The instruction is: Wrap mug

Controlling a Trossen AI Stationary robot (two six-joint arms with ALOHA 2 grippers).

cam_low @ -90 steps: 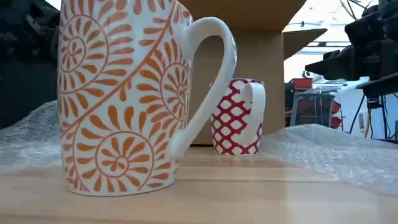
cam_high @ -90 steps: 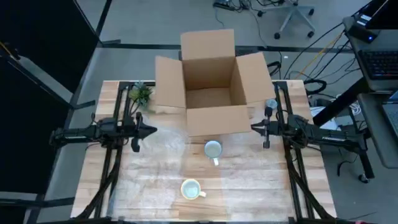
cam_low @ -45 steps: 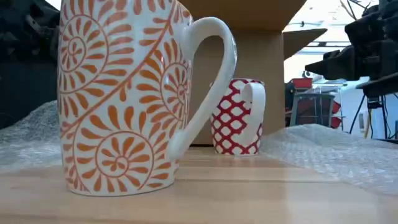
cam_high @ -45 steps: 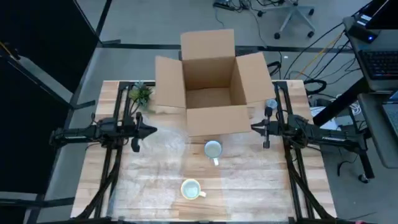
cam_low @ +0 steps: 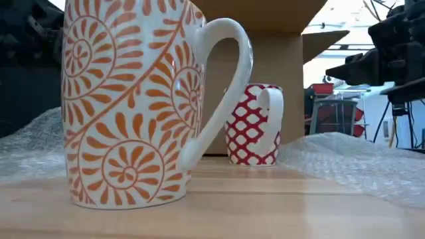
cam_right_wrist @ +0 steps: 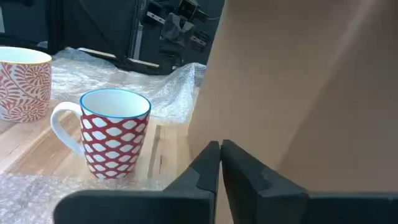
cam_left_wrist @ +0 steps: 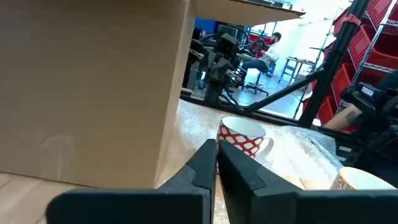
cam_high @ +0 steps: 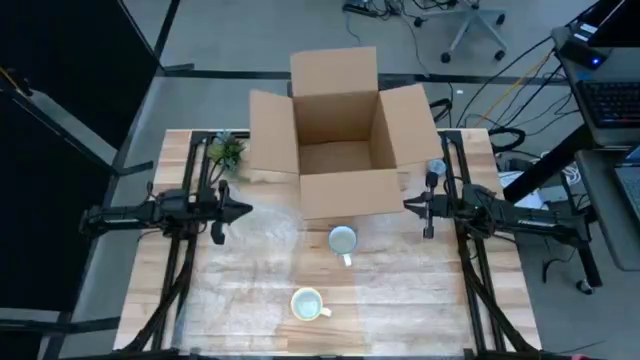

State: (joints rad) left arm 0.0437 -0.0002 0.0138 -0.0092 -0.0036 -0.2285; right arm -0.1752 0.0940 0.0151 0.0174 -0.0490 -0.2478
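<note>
Two mugs stand upright on their bases on the wooden table. A red-and-white lattice mug (cam_high: 342,240) (cam_right_wrist: 115,134) is just in front of the cardboard box. An orange swirl-patterned mug (cam_high: 307,303) (cam_low: 126,99) is nearer the front edge. Sheets of clear bubble wrap (cam_high: 262,232) (cam_low: 352,159) lie flat on the table to both sides of the mugs. My left gripper (cam_high: 245,209) (cam_left_wrist: 216,146) hovers shut at the table's left, beside the box. My right gripper (cam_high: 408,206) (cam_right_wrist: 220,146) hovers shut at the right. Neither touches anything.
An open cardboard box (cam_high: 338,135) with its flaps spread stands at the table's far middle, between the two grippers. A small green plant (cam_high: 226,150) sits at the far left. Metal arm frames run along both table sides.
</note>
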